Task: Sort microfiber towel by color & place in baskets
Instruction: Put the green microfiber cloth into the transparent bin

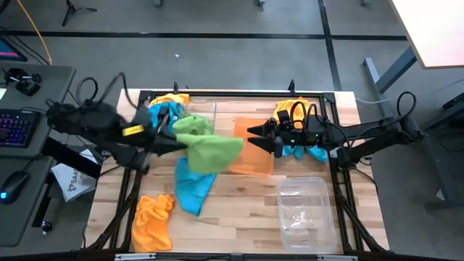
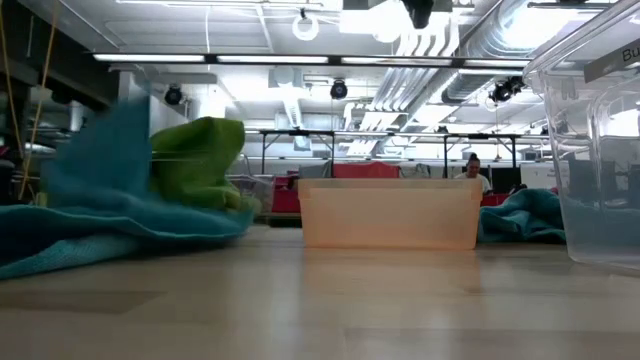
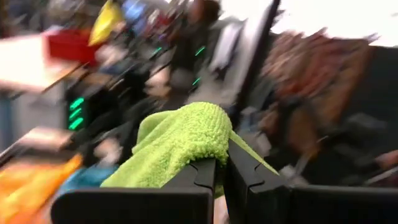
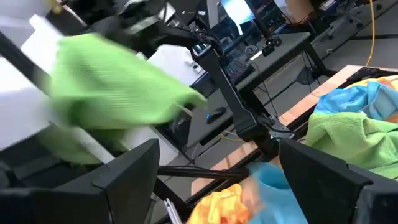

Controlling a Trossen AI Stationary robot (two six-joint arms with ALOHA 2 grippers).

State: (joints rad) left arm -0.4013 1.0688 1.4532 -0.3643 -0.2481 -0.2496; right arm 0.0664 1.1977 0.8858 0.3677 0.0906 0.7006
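Table (image 1: 239, 210) in the high view carries the orange basket (image 1: 255, 148) as landmark. A clear basket (image 1: 304, 210) sits nearer the front edge. A blue towel (image 1: 190, 188) and an orange towel (image 1: 151, 221) lie left of it. The high view and the left wrist view show the left end effector (image 3: 219, 177) clenched on the green towel (image 3: 183, 140), held just left of the orange basket. Right end effector (image 1: 255, 139) over the orange basket's right rim, fingers spread, holding nothing.

My left claw (image 3: 219, 171) is pinched tight on the green towel (image 3: 180, 140), arm stretched toward the tabletop's middle. My right claw (image 1: 254, 133) hangs with fingers spread wide, pointing at my left arm.
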